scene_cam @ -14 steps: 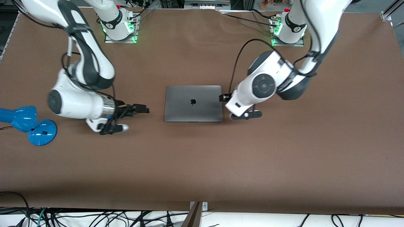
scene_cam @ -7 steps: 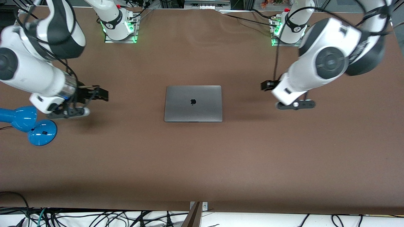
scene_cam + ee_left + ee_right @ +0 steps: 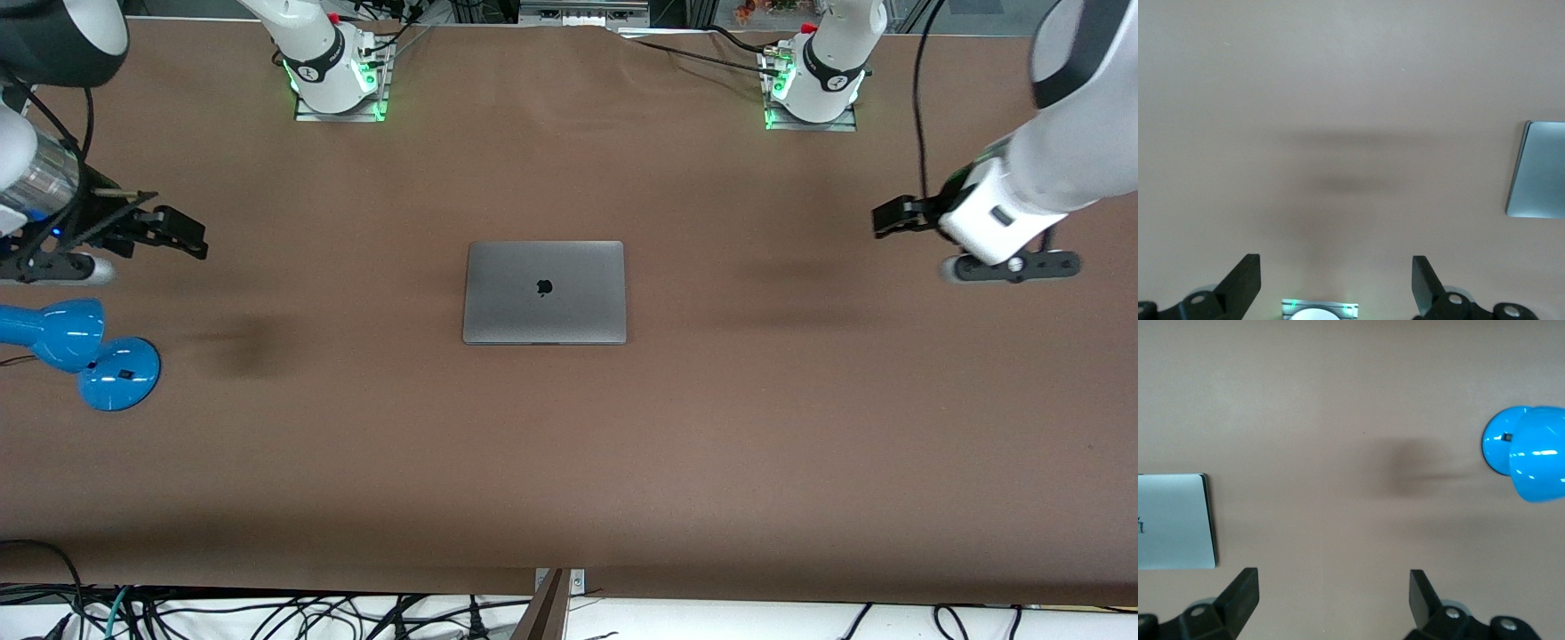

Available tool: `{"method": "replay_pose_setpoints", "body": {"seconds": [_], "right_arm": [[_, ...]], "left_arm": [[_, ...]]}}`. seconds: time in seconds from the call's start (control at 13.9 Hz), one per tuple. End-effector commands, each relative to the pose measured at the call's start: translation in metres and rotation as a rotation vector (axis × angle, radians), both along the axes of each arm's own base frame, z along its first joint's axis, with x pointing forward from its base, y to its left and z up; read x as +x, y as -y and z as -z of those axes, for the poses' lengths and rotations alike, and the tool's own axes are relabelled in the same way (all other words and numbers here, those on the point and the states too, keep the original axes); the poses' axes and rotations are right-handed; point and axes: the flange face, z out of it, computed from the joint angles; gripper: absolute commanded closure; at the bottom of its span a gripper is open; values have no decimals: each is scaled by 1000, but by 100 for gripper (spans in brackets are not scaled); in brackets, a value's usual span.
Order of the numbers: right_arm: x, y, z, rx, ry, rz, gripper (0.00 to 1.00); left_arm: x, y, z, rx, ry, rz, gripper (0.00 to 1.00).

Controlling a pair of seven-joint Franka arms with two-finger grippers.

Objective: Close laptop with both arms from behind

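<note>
One laptop (image 3: 544, 292) lies shut and flat at the middle of the table (image 3: 622, 444), its logo up. There are two grippers, each with fingers spread and holding nothing: the left gripper (image 3: 892, 217) over the left arm's end, the right gripper (image 3: 178, 236) over the right arm's end above one blue lamp (image 3: 80, 351). Only the right wrist view shows lamp and laptop together; the left wrist view shows just a laptop edge.

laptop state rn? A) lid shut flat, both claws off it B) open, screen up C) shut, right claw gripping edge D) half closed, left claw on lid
A: the laptop lies flat with its logo lid up, while the left claw and right claw hang open over bare table toward their own ends.
</note>
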Motion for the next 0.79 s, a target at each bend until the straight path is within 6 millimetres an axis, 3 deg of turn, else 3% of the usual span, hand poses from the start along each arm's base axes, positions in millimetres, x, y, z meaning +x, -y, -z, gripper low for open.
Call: {"method": "replay_pose_setpoints", "body": {"seconds": [0.0, 0.14, 0.43, 0.72], "right_arm": [[-18, 3, -24, -5, 14, 15, 0], [-28, 8, -24, -9, -27, 23, 0], [-37, 12, -25, -9, -46, 31, 0], [-37, 12, -25, -8, -45, 31, 0]], "left_arm": [[-16, -27, -23, 31, 39, 29, 0], [-29, -36, -16, 17, 20, -8, 0], [-71, -18, 0, 81, 85, -1, 0], [-74, -30, -4, 60, 112, 55, 0]]}}
